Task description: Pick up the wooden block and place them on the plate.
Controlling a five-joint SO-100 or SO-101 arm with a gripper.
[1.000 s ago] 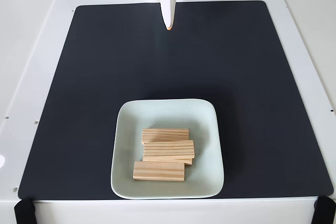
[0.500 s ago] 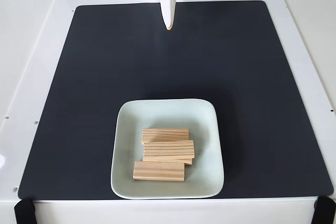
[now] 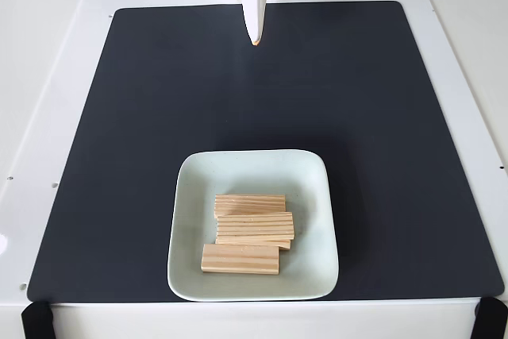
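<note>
Fixed view looking down on the table: my white two-finger claw [image 3: 254, 37] hangs at the top centre of the frame, tapering to an orange-tipped point over the far part of the black rectangular mat [image 3: 143, 117]. My fingers look pressed together into that single point, with nothing between them.

Lower centre of the frame, the pale mint-green square plate with rounded corners [image 3: 194, 188] sits on the mat near its lower edge. On it lie the light-tan grooved wooden blocks [image 3: 254, 226], all lengthwise across the picture. I count four: one toward the upper part of the plate, two overlapping in the middle so that only a sliver of the lower one shows, and one nearest the bottom rim, shifted left.

I see no block on the mat, so I judge the job done or nearly so. The risk now is my own meddling. If I swing down toward the plate, I could clip the stacked pair and slide a block over the shallow rim, or nudge the plate itself across the mat.
</note>
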